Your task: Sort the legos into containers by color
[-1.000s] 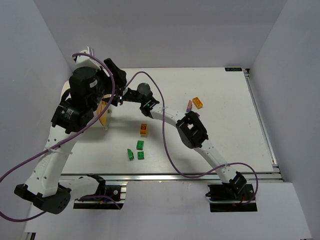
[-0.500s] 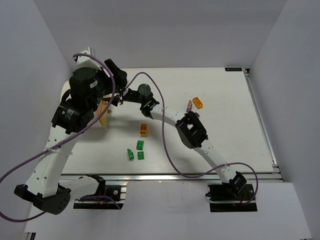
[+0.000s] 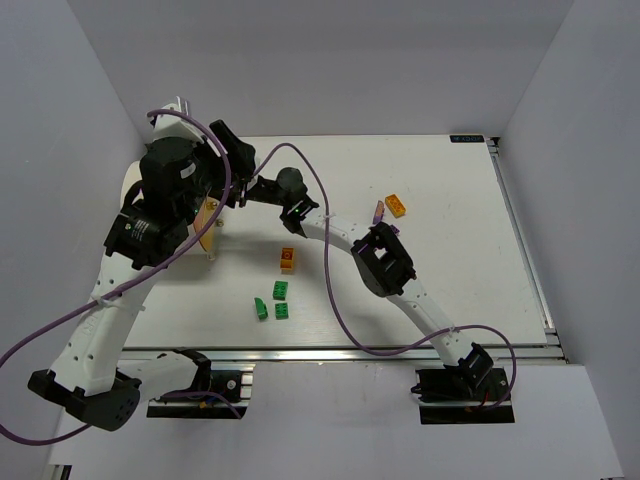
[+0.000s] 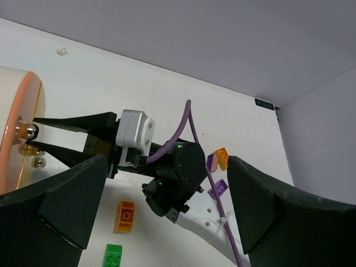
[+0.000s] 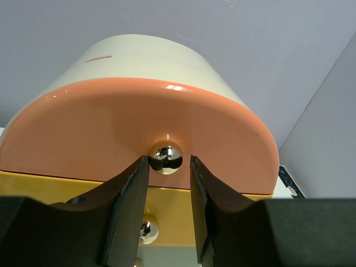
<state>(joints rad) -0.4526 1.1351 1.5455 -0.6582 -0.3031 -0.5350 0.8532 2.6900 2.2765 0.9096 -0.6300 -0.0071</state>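
Container point(image 5: 139, 61) by table's point(image 3: 450, 250) left edge: my right gripper point(image 5: 169, 160) straddles its top knob point(image 5: 166, 156), jaws half open, nothing clamped. Risk: closing off-centre, I slip off the round knob.

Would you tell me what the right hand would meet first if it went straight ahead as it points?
Probably the shiny silver knob between the fingers of the right hand, then the orange round face of the cream-white cylindrical drum.
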